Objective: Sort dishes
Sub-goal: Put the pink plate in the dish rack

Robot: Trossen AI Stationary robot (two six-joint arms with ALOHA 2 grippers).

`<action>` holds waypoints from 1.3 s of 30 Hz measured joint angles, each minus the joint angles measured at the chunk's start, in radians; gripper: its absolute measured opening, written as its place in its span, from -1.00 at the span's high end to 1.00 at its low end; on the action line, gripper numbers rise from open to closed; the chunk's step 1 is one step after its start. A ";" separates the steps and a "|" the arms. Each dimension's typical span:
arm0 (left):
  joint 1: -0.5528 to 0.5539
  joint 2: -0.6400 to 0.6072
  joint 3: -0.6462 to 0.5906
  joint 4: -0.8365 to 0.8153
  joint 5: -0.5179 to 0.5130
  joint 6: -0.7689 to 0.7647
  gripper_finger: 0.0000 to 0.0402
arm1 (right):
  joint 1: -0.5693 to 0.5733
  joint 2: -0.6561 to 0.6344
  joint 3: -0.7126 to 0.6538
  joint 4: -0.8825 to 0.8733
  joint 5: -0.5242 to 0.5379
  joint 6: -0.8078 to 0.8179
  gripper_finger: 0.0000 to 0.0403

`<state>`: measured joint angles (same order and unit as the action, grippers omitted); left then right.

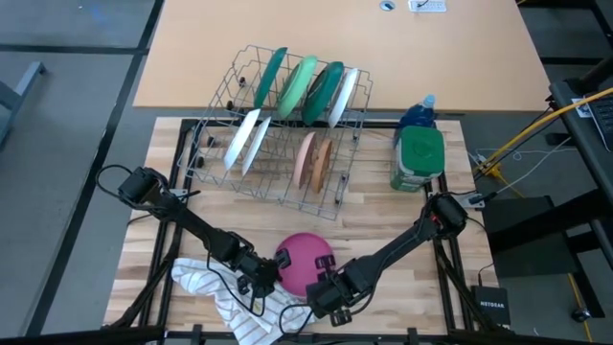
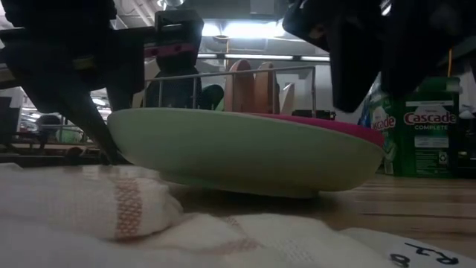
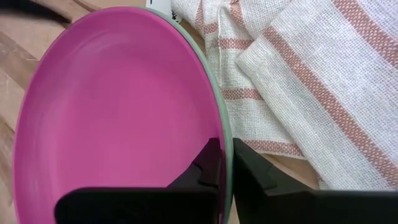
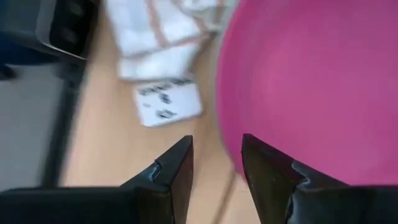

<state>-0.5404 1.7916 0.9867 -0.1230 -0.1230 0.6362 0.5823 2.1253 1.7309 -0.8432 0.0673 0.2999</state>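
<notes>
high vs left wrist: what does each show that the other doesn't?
Only high: the dish rack holding upright plates, the green-lidded container, the blue bottle, the right gripper open beside the pink plate.
Only left wrist: the left fingers shut on that plate's rim, and the green edge under the pink.
Both: pink plate, striped cloth, wooden table.

pink plate [image 3: 112,112] cut off by wrist view edge, cloth [image 2: 111,216] blurred close up, label writing [image 4: 165,102] unreadable
</notes>
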 joint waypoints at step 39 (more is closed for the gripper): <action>-0.001 0.000 -0.001 0.003 0.001 0.011 0.92 | -0.016 0.007 -0.042 -0.047 0.024 -0.072 0.66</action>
<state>-0.5411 1.7916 0.9859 -0.1200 -0.1219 0.6468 0.5668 2.1326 1.6890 -0.8906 0.0917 0.2278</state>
